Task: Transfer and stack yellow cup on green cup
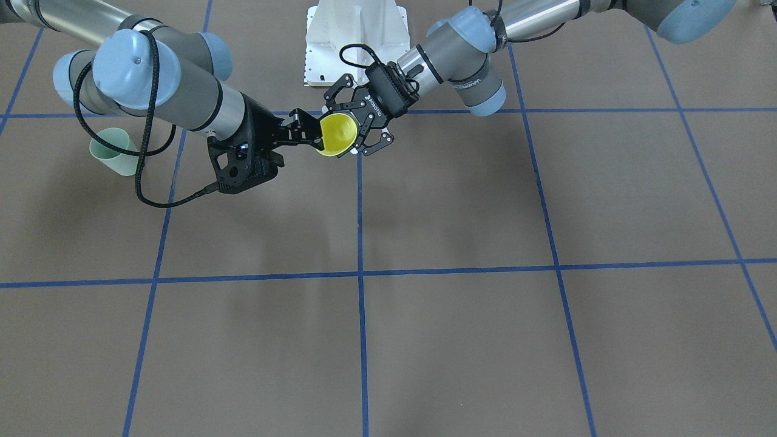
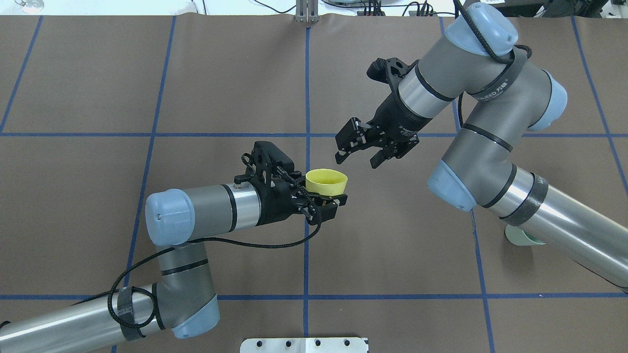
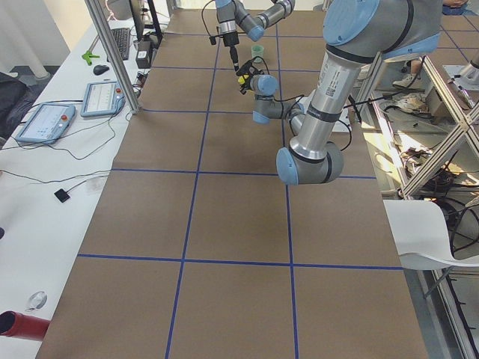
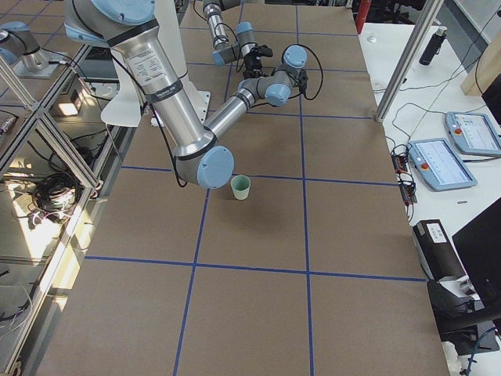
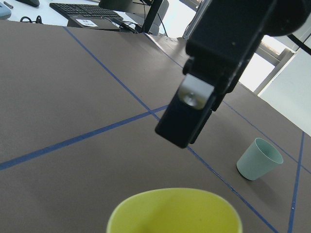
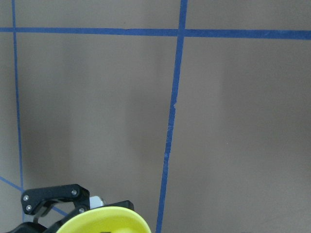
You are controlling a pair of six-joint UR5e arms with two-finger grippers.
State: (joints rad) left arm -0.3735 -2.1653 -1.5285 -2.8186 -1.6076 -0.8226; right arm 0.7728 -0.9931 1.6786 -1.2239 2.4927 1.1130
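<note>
Nearest the left wrist camera we see the yellow cup (image 5: pixel 175 211), tilted, clamped low on its wall by the left gripper (image 2: pixel 329 195) and held above the table (image 2: pixel 392 255); the right gripper (image 2: pixel 357 161) hangs just beside the cup's rim, fingers spread wide, apart from it; the green cup (image 5: pixel 259 158) stands upright on the table, well apart from both grippers, partly under the right arm.

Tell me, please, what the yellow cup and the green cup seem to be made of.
The yellow cup: probably thin plastic, judging by its smooth wall, even bright colour and thin rim. The green cup: likely the same kind of plastic, with a matte pale green, smooth wall and thin rim. Look alone cannot settle it.
</note>
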